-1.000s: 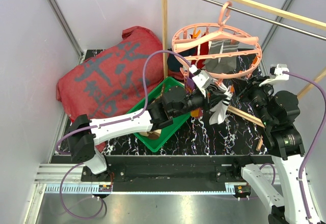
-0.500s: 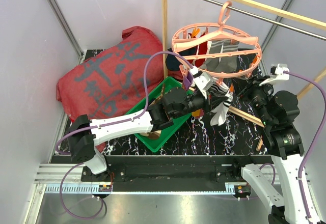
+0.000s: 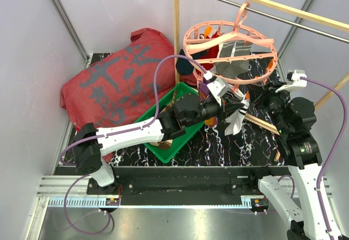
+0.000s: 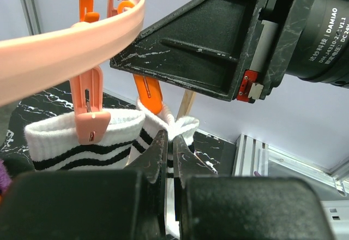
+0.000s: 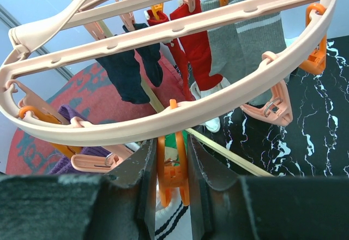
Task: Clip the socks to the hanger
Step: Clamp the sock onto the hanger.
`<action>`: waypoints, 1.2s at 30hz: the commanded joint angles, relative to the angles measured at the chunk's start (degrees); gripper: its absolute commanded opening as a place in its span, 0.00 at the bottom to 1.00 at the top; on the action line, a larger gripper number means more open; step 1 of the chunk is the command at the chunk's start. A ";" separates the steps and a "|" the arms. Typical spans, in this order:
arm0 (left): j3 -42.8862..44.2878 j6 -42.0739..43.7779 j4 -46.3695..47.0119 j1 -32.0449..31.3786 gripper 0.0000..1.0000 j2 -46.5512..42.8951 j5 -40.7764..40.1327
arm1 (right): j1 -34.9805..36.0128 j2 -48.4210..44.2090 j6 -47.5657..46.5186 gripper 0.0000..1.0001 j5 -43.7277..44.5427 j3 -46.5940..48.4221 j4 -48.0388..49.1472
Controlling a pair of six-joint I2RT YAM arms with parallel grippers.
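Risk: left hand [image 4: 168, 137] pinches a white black-striped sock [image 4: 122, 136], right hand [image 5: 171, 144] squeezes an orange plastic clip [image 5: 172, 177]; if that slips, we miss the sock.

Black marbled table [image 3: 229, 142] under green tray [image 3: 185, 139], red cloth [image 3: 114, 82]

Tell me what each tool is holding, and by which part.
Left tool pinches the striped white sock at its cuff edge. Right tool squeezes an orange clip on the hanger across its sides.
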 commanded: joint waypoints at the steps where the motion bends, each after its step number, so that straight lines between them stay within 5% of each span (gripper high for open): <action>1: 2.76 0.88 4.97 -0.25 0.00 -0.91 -0.28 | 0.11 -0.07 2.68 0.14 2.88 -0.20 1.59; 16: 6.89 0.71 5.41 -0.34 0.00 0.94 0.16 | 0.11 -1.65 6.46 0.18 2.26 -2.13 3.43; 25: 5.67 1.15 5.06 -0.34 0.00 0.50 -0.46 | 0.11 -3.23 4.98 0.73 2.18 -1.35 3.35; 36: 2.33 1.67 3.66 0.62 0.03 -1.43 -3.88 | 0.11 -4.47 -8.98 0.84 4.19 7.70 -5.68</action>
